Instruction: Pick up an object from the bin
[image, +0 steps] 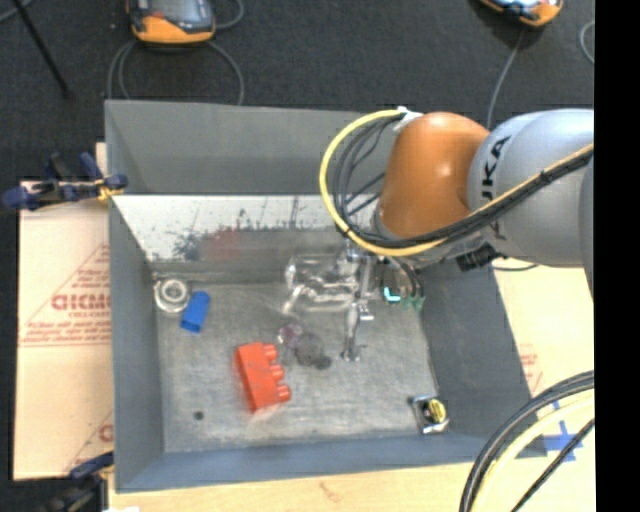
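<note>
Grey metal bin (135, 350) takes up most of what you see, its floor scuffed and thinly scattered with loose things. Your arm (540, 190) reaches in from the right, with an orange cover (425, 175) and looped cables at its wrist. Below the cover, the gripper (321, 332) hangs over the middle of the floor. You can see its two metal fingers (352, 335) spread apart, released, with nothing between them.

The biggest of the loose things is a red block (262, 376) with studs, lying to the lower left of the gripper and clear of it. A blue cylinder (195, 312) lies on its side near the left wall, and just beside it, towards the back wall, sits a silver ring (172, 293). A small yellow and black thing (432, 412) rests in the lower right corner, well apart from the rest.

There is a dark lump (305, 350), purplish grey, on the floor in the bin's middle. It lies just beside the fingertips, low between them, with the red block near on its other side. You cannot tell whether either finger touches it.
</note>
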